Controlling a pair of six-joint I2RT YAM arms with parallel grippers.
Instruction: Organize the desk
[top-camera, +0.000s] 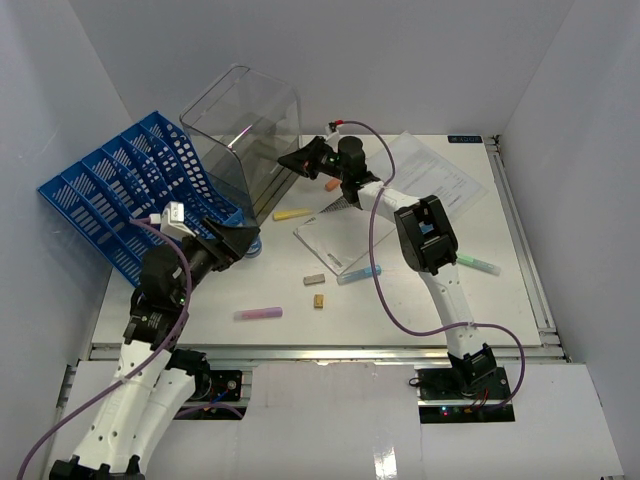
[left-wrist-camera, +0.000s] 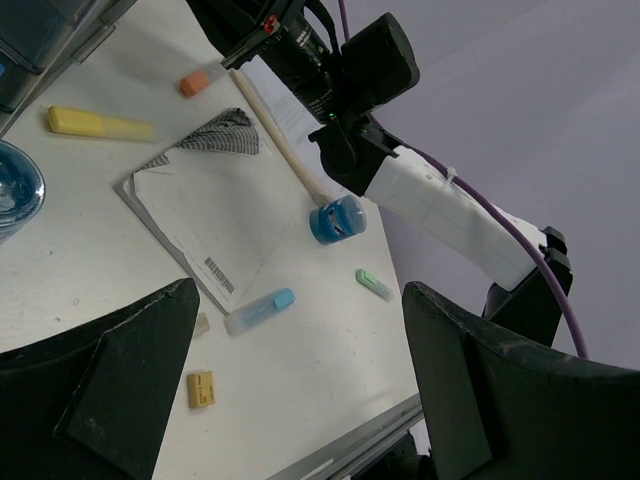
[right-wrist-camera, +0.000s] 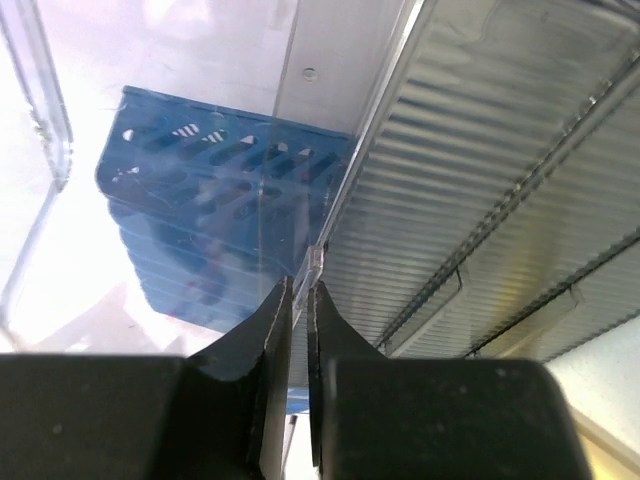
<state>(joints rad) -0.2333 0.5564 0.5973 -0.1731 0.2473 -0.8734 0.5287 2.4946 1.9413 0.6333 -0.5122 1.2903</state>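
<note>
With the left pincer wide open, the right pincer pinches the tilted clear bin's thin wall edge at the far left of the desk, where that slick plastic could slip free and topple.

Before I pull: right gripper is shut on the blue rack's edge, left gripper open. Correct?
Not the rack. The right gripper is shut on the clear bin's wall edge, as the right wrist view shows; the rack only shows through it. The left gripper is open.
</note>
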